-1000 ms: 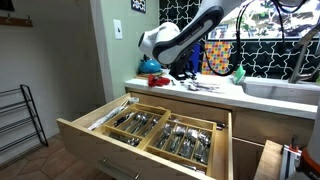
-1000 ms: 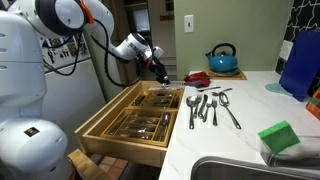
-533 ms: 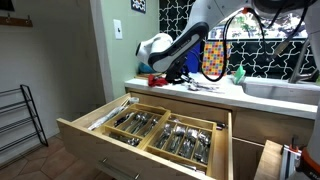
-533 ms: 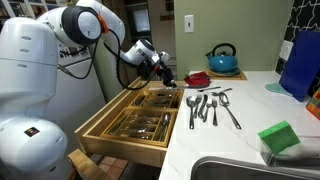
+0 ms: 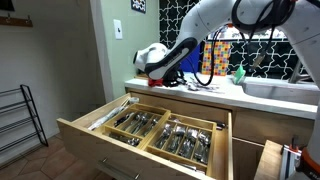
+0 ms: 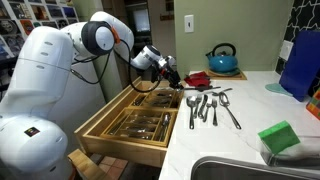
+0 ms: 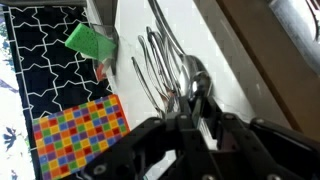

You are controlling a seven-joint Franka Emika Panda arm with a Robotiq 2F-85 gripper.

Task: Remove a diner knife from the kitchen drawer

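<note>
Hovering between kitchen drawer and countertop, the hand, gripping a utensil of indiscernible kind, risks knocking the laid-out cutlery if lowered carelessly

Pale matt wood kitchen drawer, shiny metal cutlery, smooth white countertop

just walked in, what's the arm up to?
The robot arm's claw hangs above the far end of the open drawer, by the counter edge. The drawer is full of cutlery. A few forks and spoons lie on the counter. The claw holds a utensil, but which kind can't be made out.
</note>
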